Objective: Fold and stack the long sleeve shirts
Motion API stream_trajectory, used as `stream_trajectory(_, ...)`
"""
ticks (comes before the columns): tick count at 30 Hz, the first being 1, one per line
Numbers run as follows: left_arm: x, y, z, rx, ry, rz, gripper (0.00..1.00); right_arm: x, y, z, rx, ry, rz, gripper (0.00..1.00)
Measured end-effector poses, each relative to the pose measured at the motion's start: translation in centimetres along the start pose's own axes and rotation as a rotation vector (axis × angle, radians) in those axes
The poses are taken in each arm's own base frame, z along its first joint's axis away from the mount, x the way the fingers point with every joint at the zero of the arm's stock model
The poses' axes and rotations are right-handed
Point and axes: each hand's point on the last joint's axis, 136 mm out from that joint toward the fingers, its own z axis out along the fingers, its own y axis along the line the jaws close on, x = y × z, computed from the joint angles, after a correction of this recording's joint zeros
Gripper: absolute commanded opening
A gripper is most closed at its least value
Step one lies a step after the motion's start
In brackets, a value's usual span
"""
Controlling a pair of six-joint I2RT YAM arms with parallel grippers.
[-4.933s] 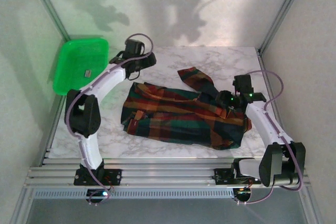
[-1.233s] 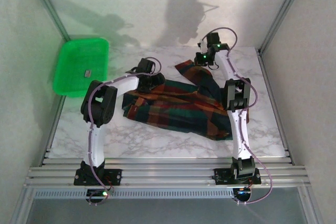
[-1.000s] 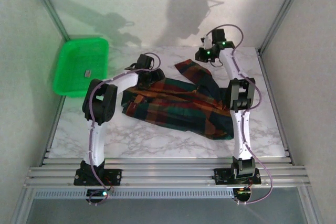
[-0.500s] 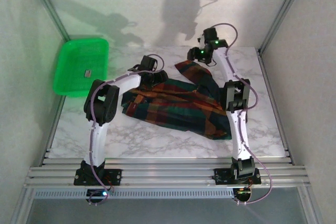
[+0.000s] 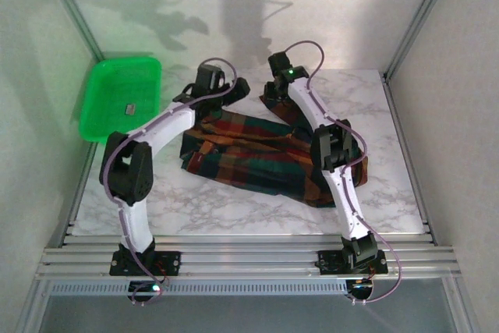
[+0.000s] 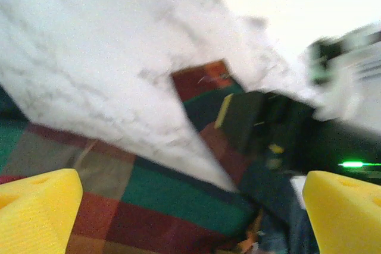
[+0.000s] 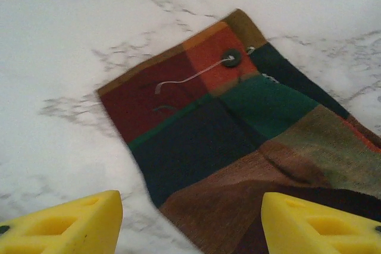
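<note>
Yellow-foam-padded and spread wide at the right gripper (image 7: 190,224), with nothing grasped. Hovering just over the cuff (image 7: 196,105) of the shirt (image 5: 257,154), button (image 7: 231,58) facing up, flat on the bench (image 5: 234,208). Probably poised this way to pinch the sleeve end and carry it inward over the body.

Likewise spread at the left gripper (image 6: 190,212), and empty. Tilted over the far edge of the plaid, close to the body's far left corner. Too blurred there to judge how near the cloth. Apparently placed as the partner, ready to pin or lift that side while the sleeve comes across.

Lying loosely half-folded at mid-bench, long side running left to right, sleeve trailing toward the far middle. Not squared up, so judged early in the folding.

Well apart from the green tray (image 5: 121,95) at the far left, leaving bare marble around for smoothing.

Worth watching for the loose thread (image 7: 178,81) beside the button, and for bunching beneath the right arm stretched over the cloth.
</note>
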Motion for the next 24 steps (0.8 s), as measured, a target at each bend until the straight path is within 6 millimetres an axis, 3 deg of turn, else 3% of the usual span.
stream_trajectory(6, -3.9, -3.4, -3.7, 0.054, -0.108, 0.017, 0.95, 1.4, -1.3, 4.3, 0.082, 0.021, 0.023, 0.62)
stream_trajectory(10, -4.8, -3.9, -5.5, 0.043, -0.132, 0.015, 0.95, 1.1, -1.4, 4.4, 0.096, 0.007, 0.044, 0.56)
stream_trajectory(13, -5.2, -4.0, -6.7, 0.032, -0.148, 0.014, 0.95, 1.5, -1.6, 4.4, 0.106, 0.020, 0.063, 0.39)
stream_trajectory(16, -5.9, -4.4, -8.3, 0.031, -0.173, 0.013, 0.95, 1.7, -2.1, 4.5, 0.133, 0.026, 0.077, 0.17)
stream_trajectory(18, -6.4, -4.8, -9.5, 0.035, -0.192, 0.013, 0.95, 1.7, -2.3, 4.5, 0.139, 0.025, 0.083, 0.08)
stream_trajectory(21, -7.0, -5.1, -11.2, 0.041, -0.224, 0.012, 0.95, 1.6, -2.8, 4.5, 0.140, 0.025, 0.104, 0.00)
stream_trajectory(24, -6.4, -4.3, -12.6, 0.025, -0.231, 0.010, 0.95, 0.9, -3.2, 4.5, 0.120, 0.014, 0.124, 0.00)
